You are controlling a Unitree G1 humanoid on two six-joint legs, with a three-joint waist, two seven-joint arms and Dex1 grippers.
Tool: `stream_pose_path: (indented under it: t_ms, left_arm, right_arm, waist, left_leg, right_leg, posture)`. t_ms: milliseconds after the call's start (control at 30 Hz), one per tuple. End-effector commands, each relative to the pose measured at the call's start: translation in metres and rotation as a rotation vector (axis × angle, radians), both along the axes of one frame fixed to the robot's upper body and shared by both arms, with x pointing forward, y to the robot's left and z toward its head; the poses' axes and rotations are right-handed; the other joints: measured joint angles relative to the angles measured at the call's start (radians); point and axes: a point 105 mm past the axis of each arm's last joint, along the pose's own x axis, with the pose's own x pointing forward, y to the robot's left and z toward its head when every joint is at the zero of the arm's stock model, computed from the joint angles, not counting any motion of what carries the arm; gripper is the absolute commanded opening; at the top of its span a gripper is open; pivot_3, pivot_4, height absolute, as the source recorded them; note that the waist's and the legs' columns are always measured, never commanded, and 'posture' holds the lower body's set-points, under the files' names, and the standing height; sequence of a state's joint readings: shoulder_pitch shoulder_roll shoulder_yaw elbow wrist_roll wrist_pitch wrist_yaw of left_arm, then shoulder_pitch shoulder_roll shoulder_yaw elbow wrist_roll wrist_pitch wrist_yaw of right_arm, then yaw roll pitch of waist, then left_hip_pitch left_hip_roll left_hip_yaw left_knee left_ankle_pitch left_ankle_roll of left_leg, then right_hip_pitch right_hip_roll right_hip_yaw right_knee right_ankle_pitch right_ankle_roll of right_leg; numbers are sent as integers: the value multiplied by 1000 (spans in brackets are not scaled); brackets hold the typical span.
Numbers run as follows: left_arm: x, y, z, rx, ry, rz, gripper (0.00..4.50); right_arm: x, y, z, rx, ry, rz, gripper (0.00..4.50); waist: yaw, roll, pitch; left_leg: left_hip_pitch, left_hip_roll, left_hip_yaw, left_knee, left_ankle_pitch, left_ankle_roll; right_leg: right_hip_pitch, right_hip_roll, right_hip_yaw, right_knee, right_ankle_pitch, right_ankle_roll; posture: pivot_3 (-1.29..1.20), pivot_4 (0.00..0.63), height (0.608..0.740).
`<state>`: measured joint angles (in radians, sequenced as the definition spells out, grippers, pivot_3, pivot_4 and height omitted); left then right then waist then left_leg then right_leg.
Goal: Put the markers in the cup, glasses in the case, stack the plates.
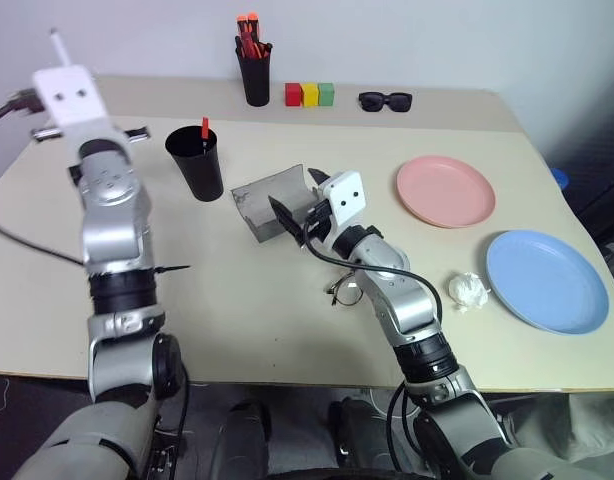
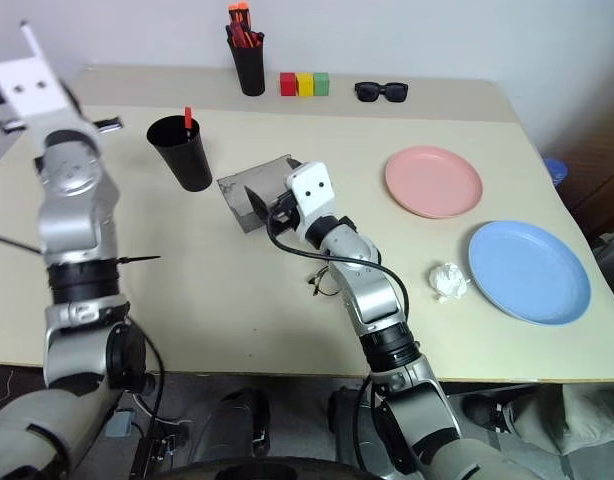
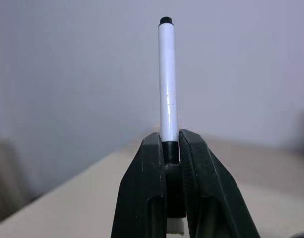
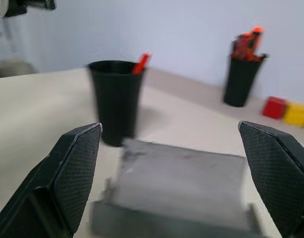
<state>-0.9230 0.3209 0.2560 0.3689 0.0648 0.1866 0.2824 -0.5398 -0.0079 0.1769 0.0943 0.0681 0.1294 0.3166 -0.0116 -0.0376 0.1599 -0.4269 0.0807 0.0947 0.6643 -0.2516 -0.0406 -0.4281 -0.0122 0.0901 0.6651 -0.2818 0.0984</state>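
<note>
Closest to the camera, the right gripper [image 4: 169, 163] is hovering with its fingers [image 4: 75, 171] spread wide and holding nothing, just above the grey case [image 1: 272, 200], which is lying open near the middle of the counter [image 1: 287, 330]. Beside the case toward the near edge, the glasses [image 1: 344, 291] are resting partly under that arm. Left of the case, the black cup [image 1: 196, 160] is standing with a red-capped marker [image 1: 204, 128] inside it. Right of the case, the pink plate [image 1: 445, 190] and blue plate [image 1: 545, 280] are lying apart, the blue one reaching the counter's right edge. Open counter is stretching left of the case. High above that left side, the left gripper [image 3: 170, 148] is pinching a white-barrelled marker [image 3: 167, 84].
</note>
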Motion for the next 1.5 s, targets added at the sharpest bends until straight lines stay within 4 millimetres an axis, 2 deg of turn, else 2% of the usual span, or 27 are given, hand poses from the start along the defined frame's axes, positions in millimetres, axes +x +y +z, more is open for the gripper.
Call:
stream_pose_path:
  t_ms: [33,267,533,600,633,767,967,1100,1167,1267,1367,1467,1500]
  left_arm:
    - [18,-34,9,74,-50,-85,48]
    - [46,-60,-24,47,57,-195,48]
    - [48,-58,-35,-10,69,-202,48]
    - [48,-58,-38,-32,78,-204,912]
    - [48,-57,-39,-38,80,-204,1174]
    - [46,-57,-38,-49,64,-185,3099]
    - [42,-55,-29,-102,12,-188,3099]
    - [37,-52,-14,-131,-39,-217,3099]
    - [35,-53,-6,-150,-47,-260,3099]
    - [26,-77,2,-39,31,-506,3099]
    - [5,-108,-13,61,182,-786,3099]
    - [-14,-124,-38,143,355,-919,3921]
    - [-16,-126,-48,160,421,-926,4375]
  right_arm:
    - [0,1,13,30,-52,-10,4500]
    - [-1,-4,15,53,-60,-41,4500]
    - [-3,-8,14,63,-60,-60,4500]
    - [-4,-7,14,62,-60,-58,4500]
    - [-4,-7,14,62,-60,-57,4500]
    - [-3,-4,14,58,-59,-42,4500]
    - [-3,0,14,56,-58,-23,4500]
    - [-2,0,15,50,-63,-25,4500]
    - [-2,-3,17,43,-66,-25,4500]
    - [-1,-17,19,6,-70,-11,4500]
    - [-7,-31,16,-75,-68,36,4500]
    - [-17,-53,8,-183,-52,78,4500]
    - [-20,-61,7,-208,-43,86,4500]
  waist:
    - [-1,0,0]
    - [-11,1,0]
    - [-4,1,0]
    - [-4,1,0]
    - [-4,1,0]
    - [-4,1,0]
    - [-5,1,0]
    - [-4,1,0]
    - [-4,1,0]
    - [-6,1,1]
    - [-8,2,1]
    - [-6,2,1]
    - [-5,2,1]
  left_leg:
    - [0,0,0,0,0,0]
    - [0,1,1,-1,0,0]
    - [-1,1,1,0,0,0]
    - [-1,1,1,0,0,0]
    - [-1,1,1,0,0,0]
    - [-1,1,1,0,0,0]
    - [-1,1,1,0,0,0]
    - [-1,1,1,0,0,0]
    - [-1,1,1,0,0,0]
    - [-1,1,1,0,0,0]
    - [-1,1,1,0,1,-2]
    - [-1,1,1,0,2,-3]
    - [-1,1,0,0,2,-3]
  right_leg:
    - [0,0,0,0,0,0]
    - [-2,1,0,0,0,0]
    - [-2,1,0,0,0,0]
    - [-2,1,0,0,0,0]
    - [-2,1,0,0,0,0]
    - [-1,1,0,0,0,0]
    - [-1,1,0,0,0,0]
    - [-1,1,0,0,0,0]
    - [-1,1,0,0,0,0]
    - [-1,1,0,1,0,0]
    - [-1,1,0,1,0,0]
    - [-1,1,0,1,0,1]
    - [-1,1,0,1,0,1]
  posture:
    - [0,150,722]
    - [0,150,722]
    - [0,150,722]
    - [0,150,722]
    - [0,150,722]
    - [0,150,722]
    - [0,150,722]
    - [0,150,722]
    - [0,150,722]
    - [0,150,722]
    - [0,150,722]
    - [0,150,722]
    - [0,150,722]
